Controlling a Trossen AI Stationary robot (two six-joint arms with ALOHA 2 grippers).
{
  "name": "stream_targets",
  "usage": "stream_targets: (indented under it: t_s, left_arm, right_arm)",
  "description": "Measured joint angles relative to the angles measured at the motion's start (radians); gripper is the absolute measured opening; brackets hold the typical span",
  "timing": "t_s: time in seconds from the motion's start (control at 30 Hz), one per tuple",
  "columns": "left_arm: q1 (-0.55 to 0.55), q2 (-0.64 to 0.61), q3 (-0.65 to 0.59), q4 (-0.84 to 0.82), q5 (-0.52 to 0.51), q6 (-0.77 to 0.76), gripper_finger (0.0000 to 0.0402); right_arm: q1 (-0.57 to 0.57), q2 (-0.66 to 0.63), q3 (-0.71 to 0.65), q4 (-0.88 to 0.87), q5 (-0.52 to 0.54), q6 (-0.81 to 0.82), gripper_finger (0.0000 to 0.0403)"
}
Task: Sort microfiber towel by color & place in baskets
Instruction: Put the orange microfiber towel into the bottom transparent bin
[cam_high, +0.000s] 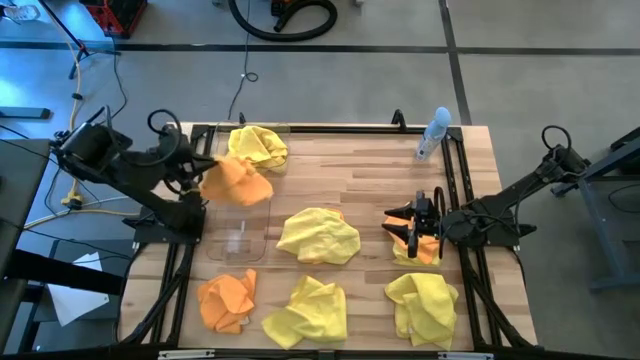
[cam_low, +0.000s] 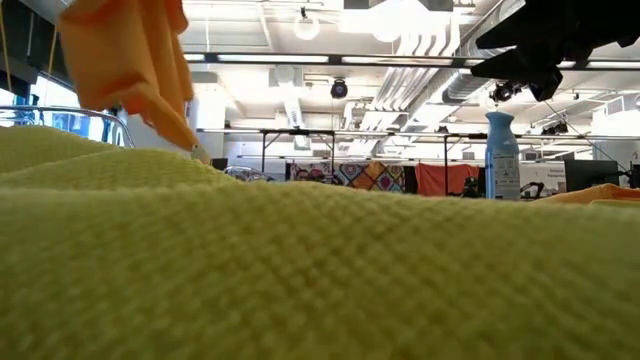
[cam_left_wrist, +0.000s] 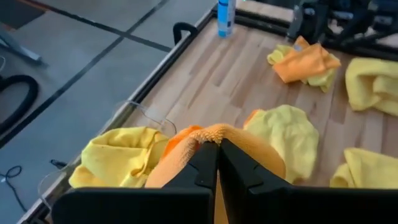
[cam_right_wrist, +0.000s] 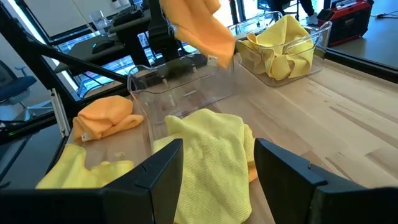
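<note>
On the wooden table (cam_high: 370, 190), the left gripper (cam_high: 205, 172) pinches an orange towel (cam_high: 238, 182), hanging just above the empty clear basket (cam_high: 238, 235). The right gripper (cam_high: 405, 228) waits open.

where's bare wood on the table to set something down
Bare wood lies between the yellow-filled bin and the spray bottle, reaching down to the middle yellow towel. The front row is crowded with towels, and the right claw crowds the right side.

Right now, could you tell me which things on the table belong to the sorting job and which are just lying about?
Job:
- yellow towels
- orange towels, one held by the left gripper
- two clear bins
- right gripper, open

Lying about:
- spray bottle
</note>
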Motion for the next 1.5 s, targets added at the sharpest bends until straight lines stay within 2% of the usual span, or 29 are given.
stream_targets:
  t_s: [0.2, 0.3, 0.6, 0.77, 0.87, 1.03, 1.27, 1.5]
  left_arm:
    - [-0.001, 0.042, -0.001, -0.002, 0.064, 0.013, 0.0000]
    - [-0.001, 0.062, -0.040, -0.006, 0.089, -0.013, 0.0000]
    - [0.017, 0.081, -0.389, -0.017, 0.123, -0.204, 0.0000]
    - [0.058, 0.081, -0.585, 0.095, 0.202, -0.269, 0.0000]
    - [0.085, 0.080, -0.681, 0.218, 0.248, -0.236, 0.0000]
    - [0.150, 0.080, -0.796, 0.424, 0.259, -0.160, 0.0000]
    - [0.285, 0.082, -0.908, 0.685, 0.356, 0.039, 0.0000]
    - [0.439, 0.106, -0.944, 0.743, 0.453, 0.199, 0.0000]
  right_arm:
    - [-0.017, 0.000, 0.000, -0.019, 0.000, 0.007, 0.0192]
    - [-0.020, 0.000, 0.000, -0.023, 0.000, 0.007, 0.0192]
    - [-0.020, 0.000, 0.000, -0.024, 0.001, 0.007, 0.0192]
    - [-0.020, 0.000, 0.000, -0.024, 0.023, 0.007, 0.0192]
    - [-0.020, 0.000, 0.000, -0.024, 0.033, 0.008, 0.0192]
    - [-0.020, 0.000, 0.000, -0.024, 0.064, 0.007, 0.0192]
    - [-0.020, 0.000, 0.000, -0.024, 0.099, 0.002, 0.0192]
    - [-0.020, 0.001, 0.000, -0.024, 0.100, 0.000, 0.0192]
